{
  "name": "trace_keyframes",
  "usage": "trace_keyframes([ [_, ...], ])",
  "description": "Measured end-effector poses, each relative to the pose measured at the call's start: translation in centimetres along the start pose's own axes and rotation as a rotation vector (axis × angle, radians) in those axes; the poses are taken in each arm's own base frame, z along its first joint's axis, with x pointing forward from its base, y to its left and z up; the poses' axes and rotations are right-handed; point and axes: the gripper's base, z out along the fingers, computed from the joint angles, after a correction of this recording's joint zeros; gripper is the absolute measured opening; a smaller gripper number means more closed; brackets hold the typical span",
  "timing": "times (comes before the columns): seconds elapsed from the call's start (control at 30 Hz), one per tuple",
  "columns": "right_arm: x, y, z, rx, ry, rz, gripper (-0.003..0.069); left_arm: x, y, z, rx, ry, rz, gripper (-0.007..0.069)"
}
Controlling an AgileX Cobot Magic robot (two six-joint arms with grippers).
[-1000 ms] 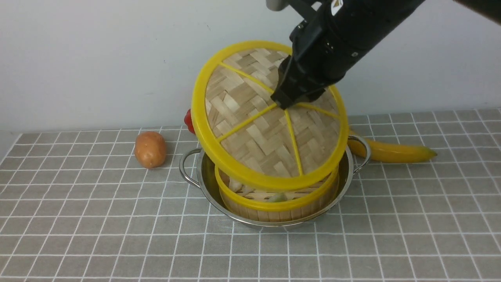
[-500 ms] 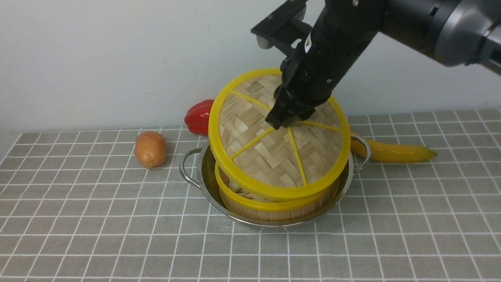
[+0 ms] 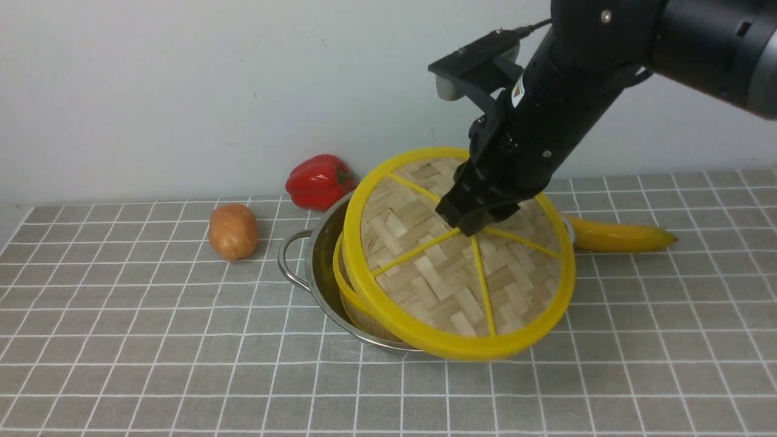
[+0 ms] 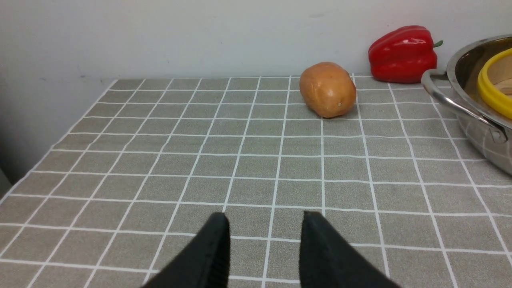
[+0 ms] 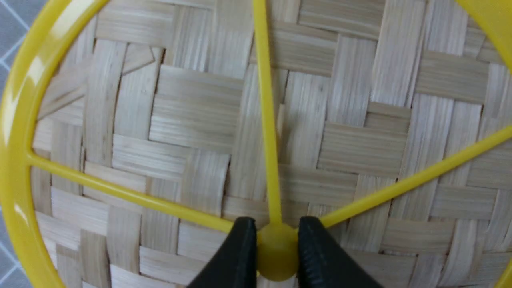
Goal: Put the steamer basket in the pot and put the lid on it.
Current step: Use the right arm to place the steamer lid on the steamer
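The woven lid (image 3: pixel 461 273) with its yellow rim hangs tilted over the shiny pot (image 3: pixel 315 267), its near edge reaching past the pot's front rim. My right gripper (image 3: pixel 470 226) is shut on the lid's yellow centre knob (image 5: pixel 277 250), one finger on each side. The steamer basket (image 3: pixel 343 285) sits inside the pot; only its left rim shows under the lid. The pot's edge (image 4: pixel 464 76) and the basket's yellow rim (image 4: pixel 490 86) also show in the left wrist view. My left gripper (image 4: pixel 265 224) is open over bare cloth, away from the pot.
A potato (image 3: pixel 232 231) lies left of the pot and a red bell pepper (image 3: pixel 318 181) behind it. A banana (image 3: pixel 619 237) lies to the pot's right. The table is covered by a grey checked cloth (image 3: pixel 152 340); a white wall stands at the back.
The right arm has carried the lid down and to the right, from high over the pot to low over the basket, and the lid lies flatter. The left gripper has not moved.
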Motion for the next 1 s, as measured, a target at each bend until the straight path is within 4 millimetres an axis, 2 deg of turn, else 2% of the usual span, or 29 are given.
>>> trace_keyframes([
  [0.17, -0.1, 0.6, -1.1, -0.051, -0.033, -0.01, 0.0147, 0.0, 0.0, 0.0, 0.0, 0.0, 0.0, 0.0243],
  [0.27, -0.8, 0.8, -0.1, -0.08, -0.029, -0.018, 0.0147, 0.0, 0.0, 0.0, 0.0, 0.0, 0.0, 0.0243],
  [0.33, -1.6, 0.7, 1.7, -0.085, -0.01, -0.026, 0.0147, 0.0, 0.0, 0.0, 0.0, 0.0, 0.0, 0.0243],
  [0.43, -2.4, 0.5, 2.7, -0.074, -0.013, -0.024, 0.0147, 0.0, 0.0, 0.0, 0.0, 0.0, 0.0, 0.0243],
  [0.67, -2.7, -0.1, 2.4, -0.004, -0.023, -0.03, 0.0147, 0.0, 0.0, 0.0, 0.0, 0.0, 0.0, 0.0243],
  [1.0, -2.8, 0.4, 2.3, -0.057, -0.031, -0.028, 0.0147, 0.0, 0.0, 0.0, 0.0, 0.0, 0.0, 0.0243],
])
